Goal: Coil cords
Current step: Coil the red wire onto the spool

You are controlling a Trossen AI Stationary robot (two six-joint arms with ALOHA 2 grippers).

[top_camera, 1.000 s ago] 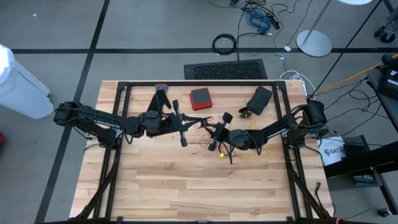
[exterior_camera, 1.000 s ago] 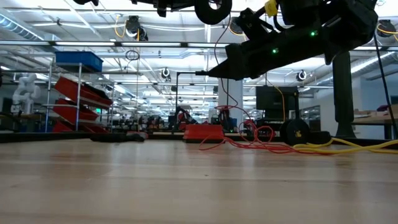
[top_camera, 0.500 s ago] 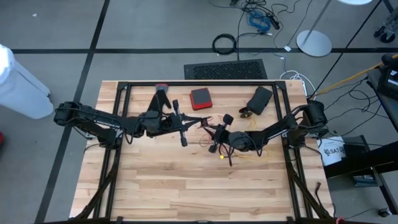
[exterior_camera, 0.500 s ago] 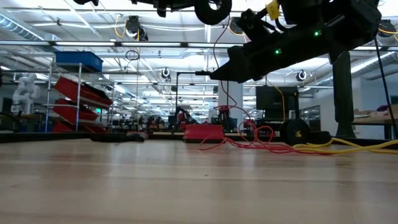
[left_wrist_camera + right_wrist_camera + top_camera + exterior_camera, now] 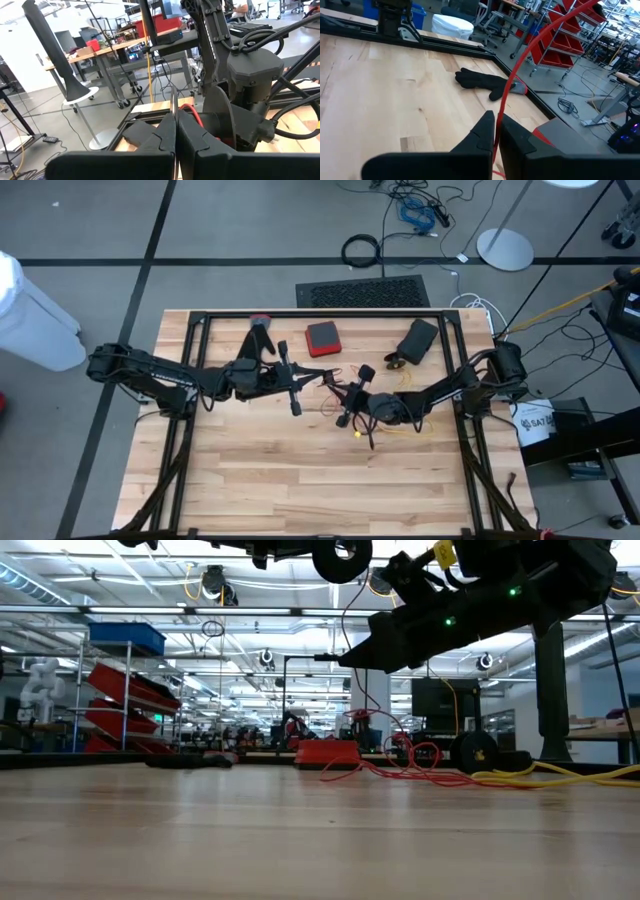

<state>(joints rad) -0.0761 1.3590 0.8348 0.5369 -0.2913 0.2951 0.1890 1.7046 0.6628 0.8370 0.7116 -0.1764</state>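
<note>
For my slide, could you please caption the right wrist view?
Right pincer shut on a red cord, black glove beyond.

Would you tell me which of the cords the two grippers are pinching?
The thin red cord: both shut grippers hold it off the table, while the yellow cord lies loose.

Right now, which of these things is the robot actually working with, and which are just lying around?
In the job: red cord, pinched by both the right gripper and left gripper; yellow cord.
Lying about: black glove, red box, black pouch.
</note>
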